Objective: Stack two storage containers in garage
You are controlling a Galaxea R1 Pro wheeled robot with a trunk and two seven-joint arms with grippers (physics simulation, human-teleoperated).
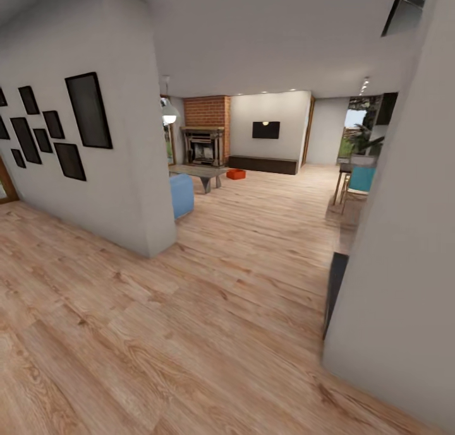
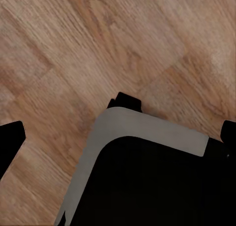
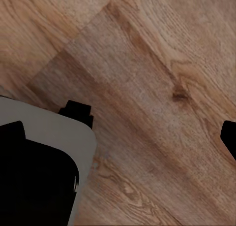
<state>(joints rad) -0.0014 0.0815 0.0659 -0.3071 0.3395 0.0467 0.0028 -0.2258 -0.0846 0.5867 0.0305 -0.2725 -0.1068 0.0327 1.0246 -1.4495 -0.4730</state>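
Note:
Far ahead in the head view lies the living room (image 1: 272, 189), with its brick fireplace (image 1: 203, 146), wall-mounted TV (image 1: 265, 130) and long low dark bench (image 1: 262, 164). One orange-red storage container (image 1: 236, 174) sits on the wood planks in front of the bench, beside a low table (image 1: 199, 172). The garage and its concrete floor are out of view. My left gripper (image 2: 118, 137) hangs open over the plank flooring, dark fingertips (image 2: 10, 142) far apart and nothing held. My right gripper (image 3: 120, 135) is also open and holds nothing. Part of my grey and black base (image 2: 147, 177) shows beneath both.
A white wall corner (image 1: 136, 170) with black picture frames (image 1: 88, 110) juts in at the left, a blue ottoman (image 1: 181, 195) behind it. Another white wall (image 1: 404, 233) closes the right, with a dark panel (image 1: 335, 290) at its edge. A teal chair (image 1: 360, 181) stands farther on.

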